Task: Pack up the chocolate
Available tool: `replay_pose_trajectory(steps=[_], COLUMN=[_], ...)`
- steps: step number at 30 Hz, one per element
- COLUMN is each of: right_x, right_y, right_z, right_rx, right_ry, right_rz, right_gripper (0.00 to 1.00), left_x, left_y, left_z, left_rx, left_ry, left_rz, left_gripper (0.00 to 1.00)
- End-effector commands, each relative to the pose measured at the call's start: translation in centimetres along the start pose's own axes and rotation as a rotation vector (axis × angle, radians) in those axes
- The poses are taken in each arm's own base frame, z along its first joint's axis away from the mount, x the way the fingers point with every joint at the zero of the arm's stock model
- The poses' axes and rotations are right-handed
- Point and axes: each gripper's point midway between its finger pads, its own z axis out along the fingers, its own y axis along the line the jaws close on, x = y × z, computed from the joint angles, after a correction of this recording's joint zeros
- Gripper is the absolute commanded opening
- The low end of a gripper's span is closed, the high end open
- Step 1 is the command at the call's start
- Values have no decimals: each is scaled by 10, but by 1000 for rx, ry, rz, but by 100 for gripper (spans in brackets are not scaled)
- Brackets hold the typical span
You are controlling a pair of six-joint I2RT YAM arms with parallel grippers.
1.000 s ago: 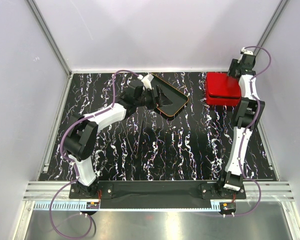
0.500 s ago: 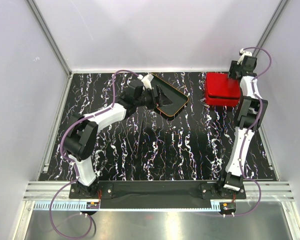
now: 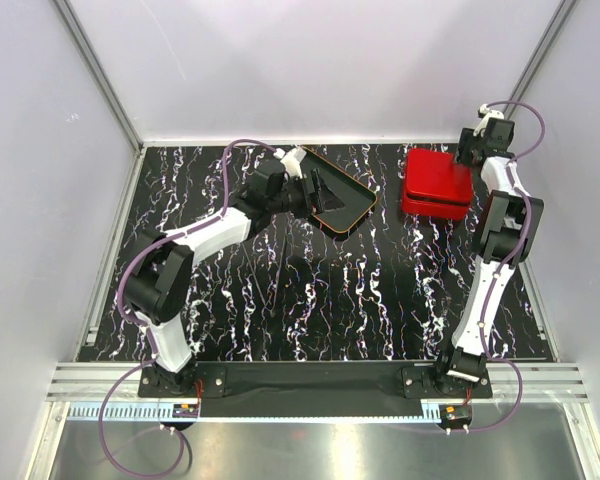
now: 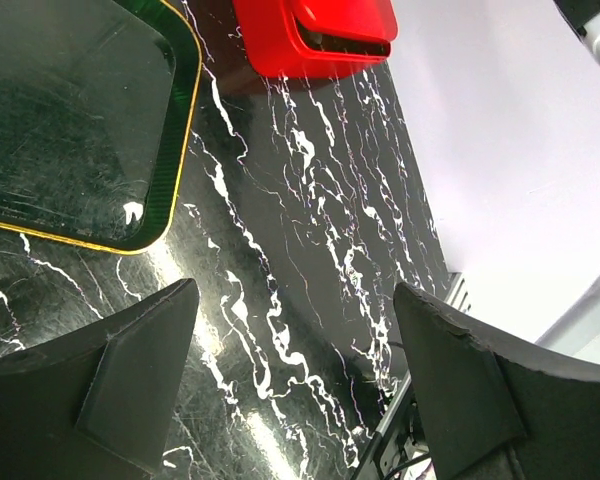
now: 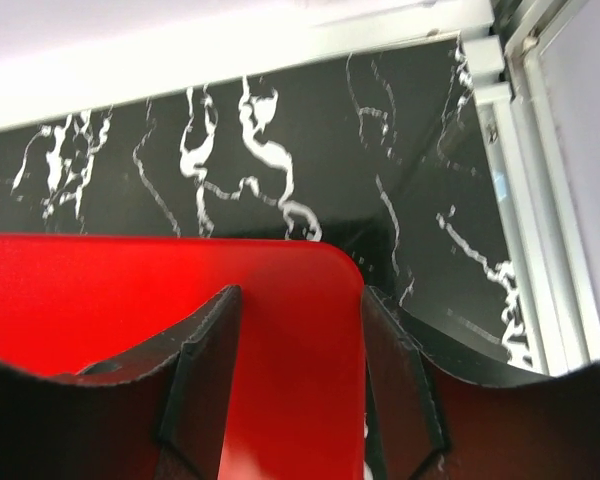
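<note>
Overhanging red lid, right pincer

A robot lab test cell, not a home or shop: plain pale walls and aluminium frame posts box in a black marble-patterned worktop. Two white-and-black arms, left and right, are bolted to a black base plate on metal rails, trailing purple cables.

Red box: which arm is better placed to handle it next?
Right: the right gripper sits over a corner of the red box; the left gripper hovers by the black tray, well away.
</note>
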Motion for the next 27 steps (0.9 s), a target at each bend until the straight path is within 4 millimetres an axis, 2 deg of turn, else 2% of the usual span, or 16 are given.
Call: replay_pose_trajectory(steps=[1, 2, 3, 4, 5, 6, 7, 8, 16, 18, 19, 21, 22, 23, 27], right_x=[1, -6, 3, -7, -7, 2, -6, 3, 10, 4, 4, -9, -8, -17, -28], right_y=[17, 18, 18, 20, 21, 22, 24, 24, 27, 23, 21, 18, 16, 13, 4], right_z=[-23, -30, -32, -40, -43, -45, -52, -53, -74, -81, -84, -89, -90, -92, -85], right_rx=[-59, -61, -61, -67, -69, -70, -78, -79, -75, -44, -36, -23, -13, 0, 53], right_ry=[29, 14, 34, 6, 1, 16, -8, 9, 16, 7, 20, 6, 22, 8, -20], right_rz=[33, 31, 34, 31, 32, 37, 35, 37, 43, 51, 58, 112, 134, 150, 248], right_gripper=[58, 57, 57, 57, 57, 57, 57, 56, 55, 56, 57, 59, 60, 61, 64], left_x=[-22, -24, -28, -27, -29, -32, -34, -35, -49, -59, -58, -65, -64, -70, -73], left_y=[-17, -16, -16, -13, -11, -13, -11, -11, -11, -19, -15, -20, -14, -19, -18], left_z=[-6, -5, -4, -1, 1, 2, 4, 7, 26, 30, 35, 42, 50, 54, 76], left_rx=[24, 13, 3, -5, -15, -14, -20, -22, -23, -2, -5, 2, -9, -5, -22], left_ry=[-70, -73, -73, -67, -72, -76, -76, -76, -72, -83, -76, -91, -86, -95, -113], left_rz=[74, 79, 82, 89, 91, 92, 93, 93, 119, 133, 130, 142, 138, 139, 135], left_gripper=[85, 85, 85, 85, 85, 85, 85, 85, 85, 84, 84, 83, 82, 81, 76])
